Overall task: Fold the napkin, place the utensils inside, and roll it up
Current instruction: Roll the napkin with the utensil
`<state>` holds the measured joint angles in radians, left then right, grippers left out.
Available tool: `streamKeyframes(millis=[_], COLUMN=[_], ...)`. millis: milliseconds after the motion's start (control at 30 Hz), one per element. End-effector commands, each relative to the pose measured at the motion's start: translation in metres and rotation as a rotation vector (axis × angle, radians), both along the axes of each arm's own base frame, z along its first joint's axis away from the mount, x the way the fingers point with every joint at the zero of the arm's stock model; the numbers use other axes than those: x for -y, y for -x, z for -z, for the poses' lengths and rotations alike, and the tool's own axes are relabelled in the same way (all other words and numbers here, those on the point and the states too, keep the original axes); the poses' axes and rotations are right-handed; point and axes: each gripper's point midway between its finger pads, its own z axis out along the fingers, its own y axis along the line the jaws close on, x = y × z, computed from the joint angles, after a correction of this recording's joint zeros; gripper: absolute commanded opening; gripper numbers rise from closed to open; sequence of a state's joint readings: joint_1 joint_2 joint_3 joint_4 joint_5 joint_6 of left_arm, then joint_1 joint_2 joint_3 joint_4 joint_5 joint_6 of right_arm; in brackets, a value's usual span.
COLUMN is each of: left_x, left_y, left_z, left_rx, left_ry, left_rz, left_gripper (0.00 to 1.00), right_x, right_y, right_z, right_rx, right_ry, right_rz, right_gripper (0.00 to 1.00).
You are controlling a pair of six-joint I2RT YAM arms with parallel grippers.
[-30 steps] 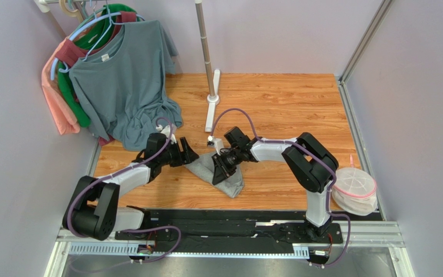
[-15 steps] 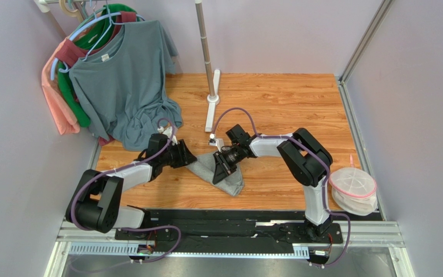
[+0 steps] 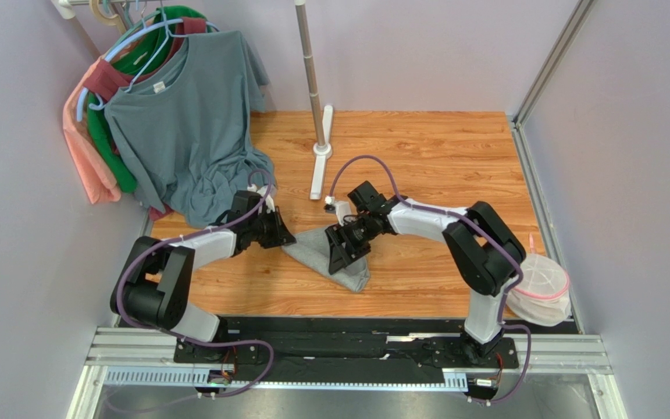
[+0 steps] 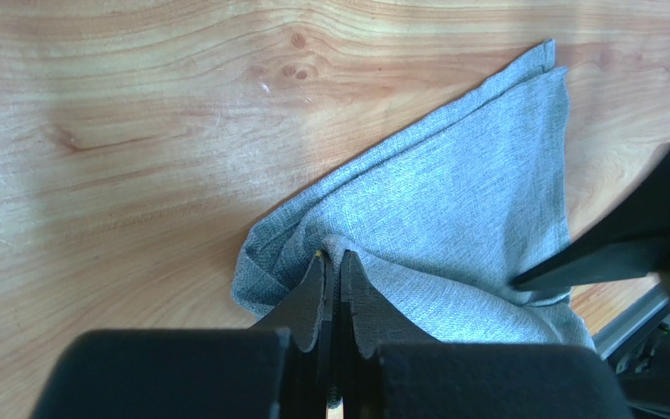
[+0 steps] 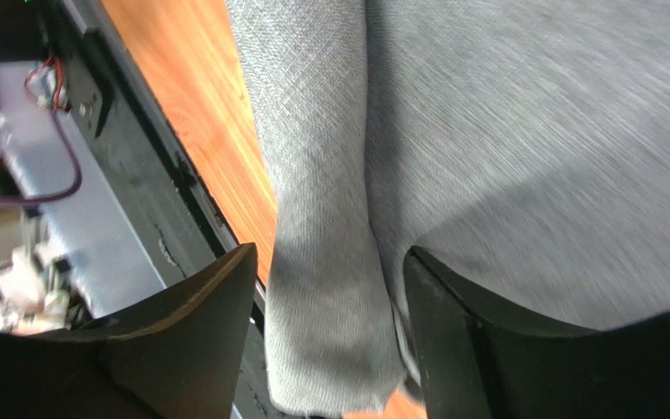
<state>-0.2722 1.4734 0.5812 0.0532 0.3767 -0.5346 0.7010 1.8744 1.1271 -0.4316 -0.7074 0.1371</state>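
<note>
Now left fingers (image 4: pixel 308 297) pinching napkin (image 4: pixel 452 201), newly closed

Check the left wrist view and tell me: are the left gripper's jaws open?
No. In the left wrist view the left gripper has its jaws pressed together, pinching a raised fold of the napkin.

Napkin (image 3: pixel 310 255): plain mid-grey woven cloth, folded over into a layered, roughly triangular bundle. It lies mid-tabletop (image 3: pixel 417 148), running from far-left to near-right. Left corner is bunched and pinched between the closed fingers of the left gripper (image 4: pixel 331 262). The near-right end is a thick fold, straddled by the spread right gripper (image 5: pixel 330 262).
</note>
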Motion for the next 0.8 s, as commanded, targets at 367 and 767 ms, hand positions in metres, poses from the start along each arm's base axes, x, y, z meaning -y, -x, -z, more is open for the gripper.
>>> streamKeyframes(millis=[367,767], left_x=[-0.003,-0.002], left_y=[-0.004,-0.004], left_z=[0.004,0.006], left_rx=[-0.087,-0.105], left_ry=[-0.05,-0.052], left_rz=[0.025,0.025], left_gripper=[0.0,0.0], right_x=[0.043,0.013], right_y=[0.009,0.019], right_z=[-0.053,-0.018], right_rx=[0.626,0.704], right_ry=[0.19,0.274], right_rz=[0.121,0.021], right_gripper=[0.72,0.67])
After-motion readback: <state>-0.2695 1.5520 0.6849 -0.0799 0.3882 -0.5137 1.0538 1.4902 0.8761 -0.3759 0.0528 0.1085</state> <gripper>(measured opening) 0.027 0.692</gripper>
